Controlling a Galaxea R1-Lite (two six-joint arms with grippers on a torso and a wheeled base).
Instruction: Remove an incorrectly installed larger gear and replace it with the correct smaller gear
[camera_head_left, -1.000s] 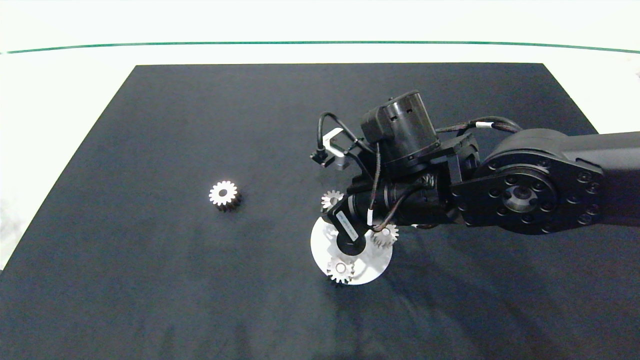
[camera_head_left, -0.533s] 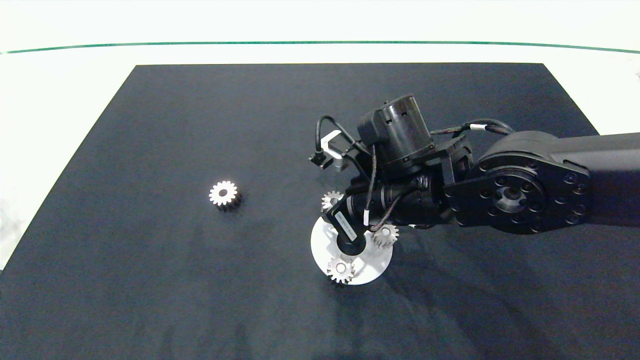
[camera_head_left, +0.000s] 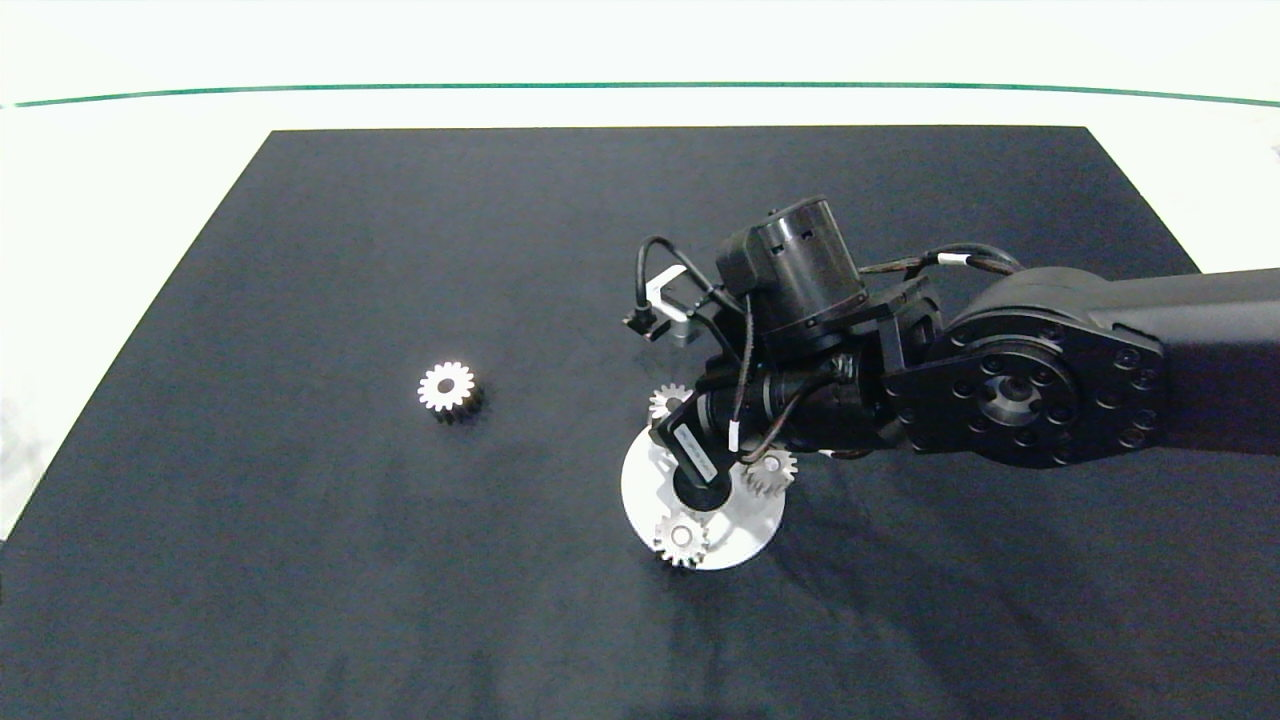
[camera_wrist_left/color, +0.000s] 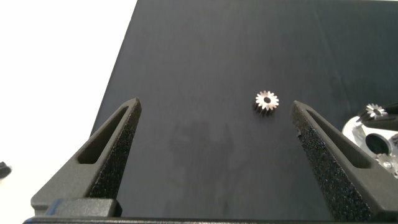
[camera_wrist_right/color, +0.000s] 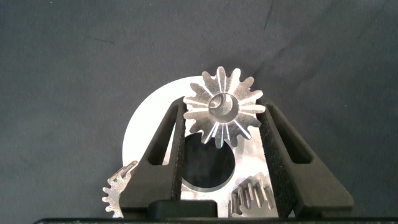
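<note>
The right gripper (camera_wrist_right/color: 222, 106) was over the white disc (camera_head_left: 742, 537) and its two fingers were closed on the smaller gear (camera_wrist_right/color: 221, 115), one finger on each side of the teeth. In the head view this gear (camera_head_left: 664, 401) was at the far edge of the disc, partly hidden by the arm. I could not tell if it was sitting on the disc or was raised a little. Two other gears (camera_head_left: 681, 539) (camera_head_left: 770, 470) stood on the disc near its rim, and the disc had a round hole in the middle. The larger gear (camera_head_left: 450, 388) lay alone on the black mat (camera_head_left: 300, 250), well apart to the left of the disc. The left gripper (camera_wrist_left/color: 214, 104) hung over the mat with its fingers wide apart and empty, the larger gear (camera_wrist_left/color: 267, 101) ahead of it.
</note>
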